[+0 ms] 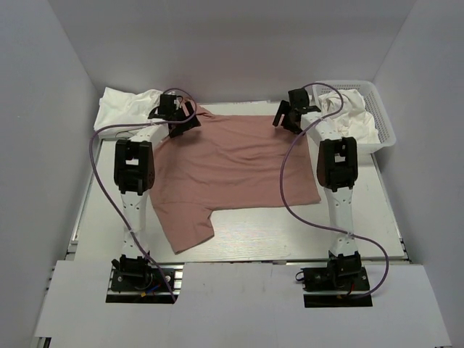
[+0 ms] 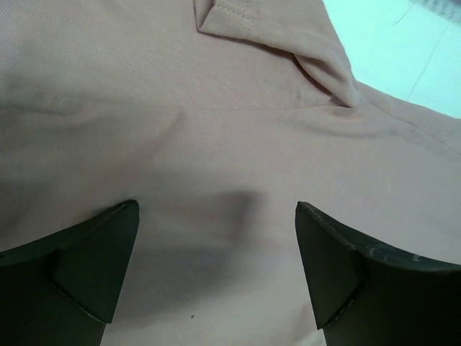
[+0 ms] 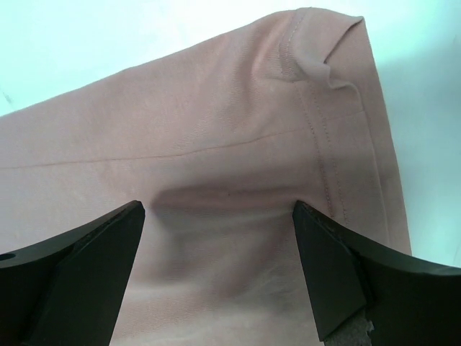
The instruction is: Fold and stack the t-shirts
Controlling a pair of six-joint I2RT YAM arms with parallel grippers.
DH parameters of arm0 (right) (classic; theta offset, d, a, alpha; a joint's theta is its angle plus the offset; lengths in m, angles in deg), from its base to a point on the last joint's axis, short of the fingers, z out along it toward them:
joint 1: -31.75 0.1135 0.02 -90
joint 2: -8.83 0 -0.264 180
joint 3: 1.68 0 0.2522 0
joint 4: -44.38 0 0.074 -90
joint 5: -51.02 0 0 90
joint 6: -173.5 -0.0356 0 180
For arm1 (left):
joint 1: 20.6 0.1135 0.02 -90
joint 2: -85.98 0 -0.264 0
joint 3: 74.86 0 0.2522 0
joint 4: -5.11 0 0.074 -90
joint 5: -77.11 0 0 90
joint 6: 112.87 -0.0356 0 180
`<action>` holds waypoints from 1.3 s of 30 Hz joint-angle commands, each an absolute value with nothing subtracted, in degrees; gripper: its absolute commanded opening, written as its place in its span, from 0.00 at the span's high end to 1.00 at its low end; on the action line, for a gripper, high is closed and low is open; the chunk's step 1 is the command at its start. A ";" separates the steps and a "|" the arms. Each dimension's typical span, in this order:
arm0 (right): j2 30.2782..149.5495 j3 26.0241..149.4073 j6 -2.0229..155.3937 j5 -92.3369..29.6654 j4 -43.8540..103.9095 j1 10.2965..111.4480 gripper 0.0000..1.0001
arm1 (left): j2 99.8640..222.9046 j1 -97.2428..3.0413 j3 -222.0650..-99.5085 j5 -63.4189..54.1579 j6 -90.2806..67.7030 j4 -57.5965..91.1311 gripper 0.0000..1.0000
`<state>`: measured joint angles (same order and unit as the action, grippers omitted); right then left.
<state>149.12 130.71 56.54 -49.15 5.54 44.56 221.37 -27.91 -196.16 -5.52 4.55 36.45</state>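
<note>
Left pincer (image 2: 216, 210), right pincer (image 3: 217, 209) agape, pink t-shirt (image 1: 232, 167) spread

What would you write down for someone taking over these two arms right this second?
Left gripper: open, empty, over the far left corner of the pink t-shirt.
Right gripper: open, empty, over its far right corner.
A white heap lies at the far left; more white cloth sits in the basket at the far right.
Done: pink shirt spread on the table.
Left: fold it, fold the white ones, stack everything.
</note>
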 commanded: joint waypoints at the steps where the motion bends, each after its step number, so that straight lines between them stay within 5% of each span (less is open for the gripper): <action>1: 155.52 134.16 57.22 -45.58 2.65 41.51 0.10 | 224.66 -28.16 -201.18 -3.40 4.20 39.35 0.00; 7: 155.26 138.46 64.75 -41.18 6.81 40.27 0.10 | 231.00 -28.16 -213.39 4.14 3.59 39.96 0.00; 11: 145.46 135.14 70.57 -41.35 8.03 42.02 0.10 | 224.70 -29.21 -213.26 4.96 2.37 41.11 0.00; 19: 114.63 102.59 68.67 -45.48 21.20 42.73 0.10 | 186.56 -31.15 -175.68 -8.30 6.02 47.06 0.00; 25: 101.22 77.93 60.21 -40.14 27.89 42.29 0.10 | 158.21 -31.76 -141.13 -1.38 16.58 47.79 0.00; 32: 82.88 61.06 55.82 -37.48 29.92 42.38 0.10 | 142.41 -32.91 -118.97 3.37 21.52 56.03 0.00; 39: 68.71 51.21 52.13 -45.03 28.43 42.12 0.10 | 141.88 -35.10 -113.93 2.85 23.79 57.89 0.05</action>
<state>72.80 54.15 54.97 -40.91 26.90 42.27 143.19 -34.14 -114.77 2.20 21.40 58.75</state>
